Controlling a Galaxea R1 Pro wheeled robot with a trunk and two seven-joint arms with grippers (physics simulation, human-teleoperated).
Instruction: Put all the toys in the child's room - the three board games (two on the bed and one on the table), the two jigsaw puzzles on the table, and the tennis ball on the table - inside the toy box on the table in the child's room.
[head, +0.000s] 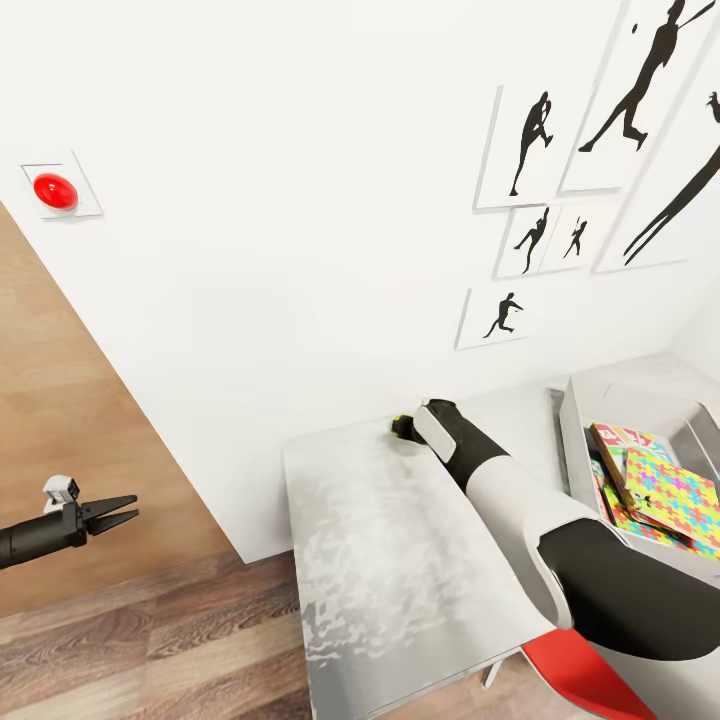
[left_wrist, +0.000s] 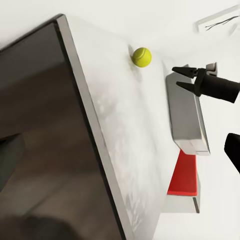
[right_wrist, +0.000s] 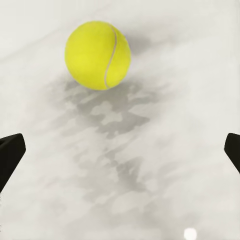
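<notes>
Yellow-green fuzzy tennis ball (right_wrist: 98, 55) sits loose on the mottled grey-white table (head: 400, 570) by the wall; right gripper (left_wrist: 184, 79) hangs above it, jaws spread wide and empty; I'd centre, drop, then squeeze gently so it doesn't roll.

You face white wall (head: 300, 200). Black silhouette sports pictures (head: 530, 145) cluster at 1–2 o'clock. Red round button on white plate (head: 56, 190) at 10 o'clock. Wood-plank floor (head: 150, 640) at 7–8 o'clock. Mottled grey-white table (head: 400, 560) at 5 o'clock, against wall. Red chair (head: 580, 675) tucked under its near edge. Light even, soft.
</notes>
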